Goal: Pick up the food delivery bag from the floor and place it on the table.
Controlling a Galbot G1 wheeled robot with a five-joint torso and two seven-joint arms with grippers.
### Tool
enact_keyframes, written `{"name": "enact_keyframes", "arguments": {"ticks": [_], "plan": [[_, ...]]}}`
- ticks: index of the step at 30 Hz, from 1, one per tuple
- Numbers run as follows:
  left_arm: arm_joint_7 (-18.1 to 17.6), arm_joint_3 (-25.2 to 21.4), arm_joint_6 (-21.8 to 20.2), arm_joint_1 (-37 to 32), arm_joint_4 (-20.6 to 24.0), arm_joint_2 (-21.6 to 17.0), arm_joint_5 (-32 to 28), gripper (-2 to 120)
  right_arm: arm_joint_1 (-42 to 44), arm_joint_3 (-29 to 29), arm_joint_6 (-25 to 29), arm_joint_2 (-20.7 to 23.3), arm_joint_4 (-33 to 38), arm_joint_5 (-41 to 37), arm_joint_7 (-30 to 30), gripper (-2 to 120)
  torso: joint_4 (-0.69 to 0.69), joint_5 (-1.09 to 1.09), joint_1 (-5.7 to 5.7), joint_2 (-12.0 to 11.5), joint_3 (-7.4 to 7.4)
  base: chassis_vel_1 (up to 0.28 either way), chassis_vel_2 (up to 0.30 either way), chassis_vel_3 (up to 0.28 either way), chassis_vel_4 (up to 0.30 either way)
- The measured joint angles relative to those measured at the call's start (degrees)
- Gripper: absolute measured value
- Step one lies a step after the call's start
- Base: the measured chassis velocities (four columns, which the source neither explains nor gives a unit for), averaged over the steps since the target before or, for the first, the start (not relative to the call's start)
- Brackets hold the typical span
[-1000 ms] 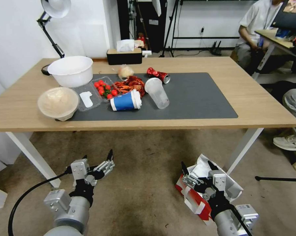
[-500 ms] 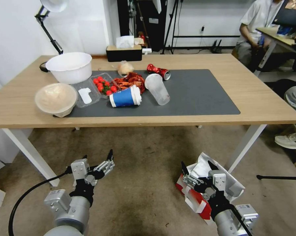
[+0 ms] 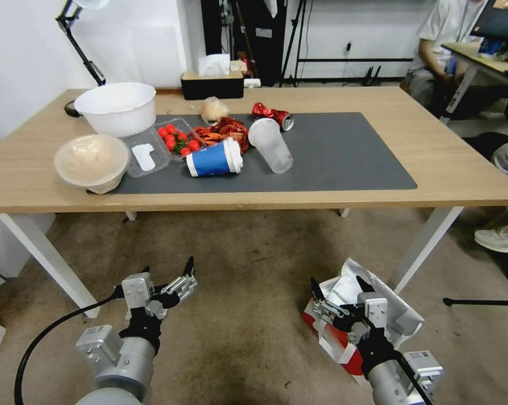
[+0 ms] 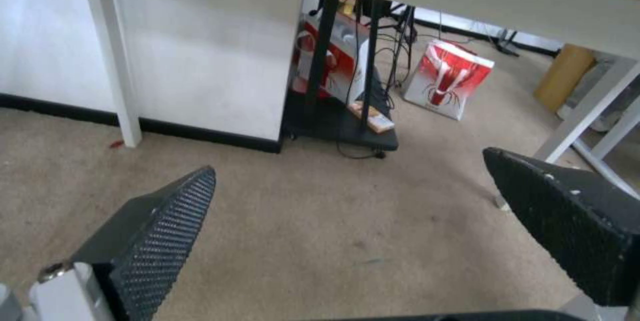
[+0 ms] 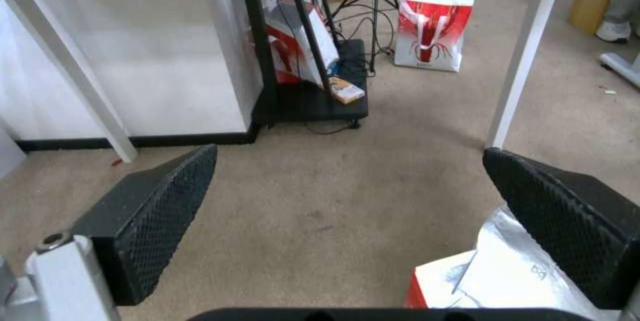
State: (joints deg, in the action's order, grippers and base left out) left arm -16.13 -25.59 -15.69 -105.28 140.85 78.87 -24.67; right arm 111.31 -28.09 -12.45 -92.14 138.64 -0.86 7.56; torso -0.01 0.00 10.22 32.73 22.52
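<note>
Bag: the food delivery bag (image 3: 344, 315) lies on the floor (image 3: 248, 292) at about 4 o'clock in the head view, near the table (image 3: 462, 174) leg, foil mouth open.
Right gripper (image 3: 339, 288): fingers wide, empty, poised over the bag.
Left gripper (image 3: 169, 269): fingers wide, empty, at 7 o'clock above bare carpet.
Risk: I judge the crumpled foil could slip or tear if pinched instead of a strap.
Change: the table has slid up in view; the camera moved, grippers unchanged.

Left gripper (image 3: 167, 268): arm low at the robot's left, fingers spread apart. Right gripper (image 3: 341, 286): arm low at right, fingers spread likewise.
</note>
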Motion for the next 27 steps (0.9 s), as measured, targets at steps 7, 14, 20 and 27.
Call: {"name": "enact_keyframes", "arguments": {"ticks": [7,14,20,27], "plan": [[0.0,0.0,0.0,0.0,0.0,0.0,0.0,100,0.0,0.0,0.1,0.0,0.0,0.0,0.0,100,0.0,0.0,-0.6,-1.5,-0.94,0.0,0.0,0.0,0.0],[0.0,0.0,0.0,0.0,0.0,0.0,0.0,100,0.0,0.0,0.1,0.0,-0.1,0.0,0.0,100,0.0,0.0,-1.17,-3.0,-1.87,0.0,0.0,0.0,0.0],[0.0,0.0,0.0,-0.1,0.0,0.0,0.0,100,-0.1,0.0,0.2,0.0,-0.3,0.0,0.0,100,0.0,0.0,-1.74,-4.6,-2.85,0.0,0.0,0.0,0.0],[0.0,0.0,0.0,-0.1,0.0,0.0,0.1,100,0.0,0.1,0.2,0.0,-0.3,0.1,0.1,100,0.0,0.0,-2.31,-6.1,-3.8,0.0,0.0,0.0,0.0]]}}
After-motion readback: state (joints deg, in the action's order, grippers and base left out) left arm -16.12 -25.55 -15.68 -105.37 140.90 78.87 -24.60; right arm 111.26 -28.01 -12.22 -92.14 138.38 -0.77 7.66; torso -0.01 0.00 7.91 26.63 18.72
